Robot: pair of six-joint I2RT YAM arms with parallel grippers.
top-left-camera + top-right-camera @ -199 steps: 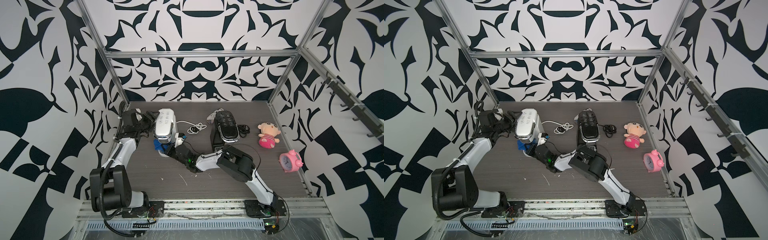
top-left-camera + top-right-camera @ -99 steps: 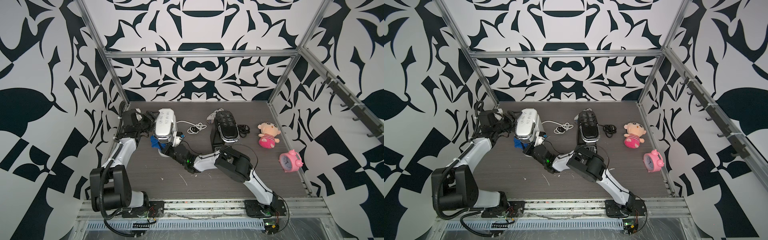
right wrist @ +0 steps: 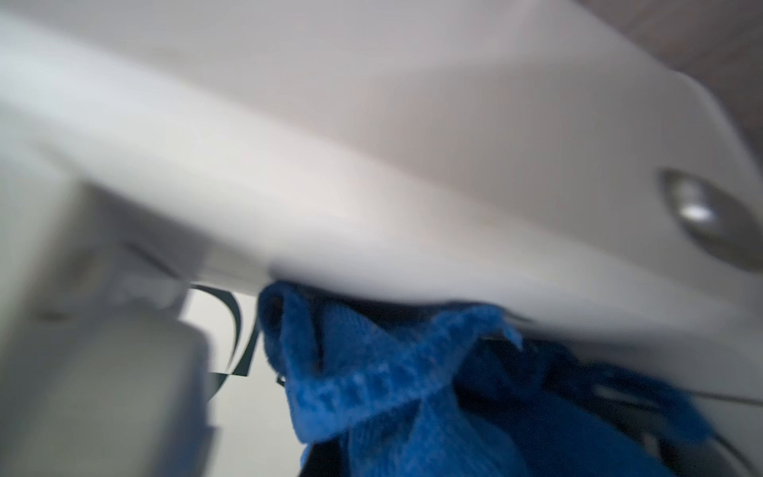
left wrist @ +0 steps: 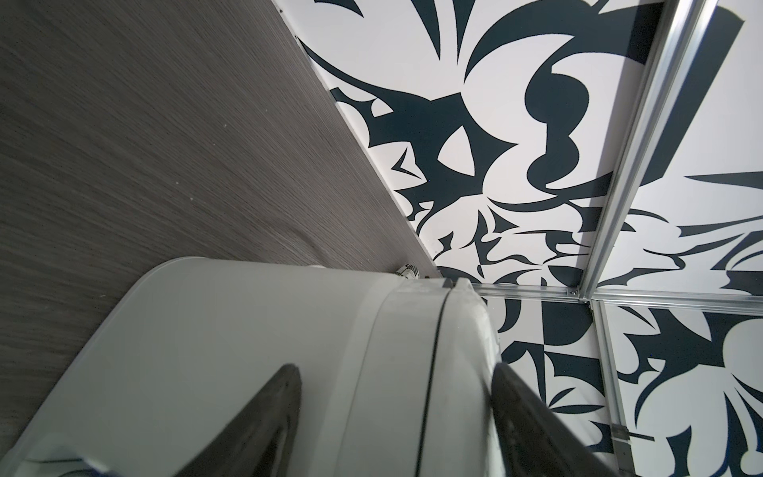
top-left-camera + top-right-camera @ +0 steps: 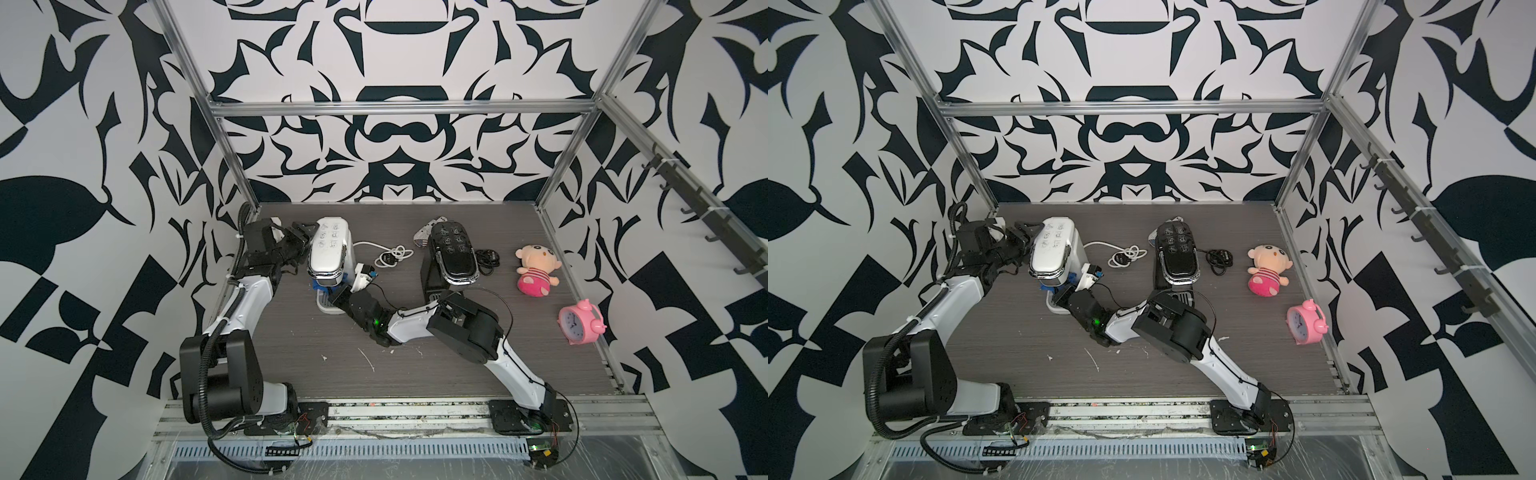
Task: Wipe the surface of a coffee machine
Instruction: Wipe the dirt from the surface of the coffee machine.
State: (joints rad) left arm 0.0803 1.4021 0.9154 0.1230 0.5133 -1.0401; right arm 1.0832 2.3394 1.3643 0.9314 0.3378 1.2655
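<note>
The white coffee machine point(image 5: 328, 249) point(image 5: 1052, 249) stands at the back left of the table. My left gripper point(image 5: 305, 237) point(image 4: 396, 367) rests against its left side. Its jaws stand wide apart, one finger point(image 4: 280, 413) over the side wall and the other at the top edge. My right gripper point(image 5: 332, 293) point(image 3: 413, 433) is shut on a blue cloth point(image 5: 321, 286) point(image 3: 371, 371). It presses the cloth up under the machine's chrome-edged head, above the drip tray point(image 5: 326, 305). The cloth hides the right fingers.
A black coffee machine point(image 5: 453, 253) stands right of centre, close to my right elbow. A white cable point(image 5: 392, 254) lies between the machines and a black cable point(image 5: 488, 257) beyond. A doll point(image 5: 536, 270) and a pink alarm clock point(image 5: 579, 326) sit near the right wall.
The right gripper swept the blue cloth a little leftward, then back to the right under the white machine's head. The left arm has not moved.
</note>
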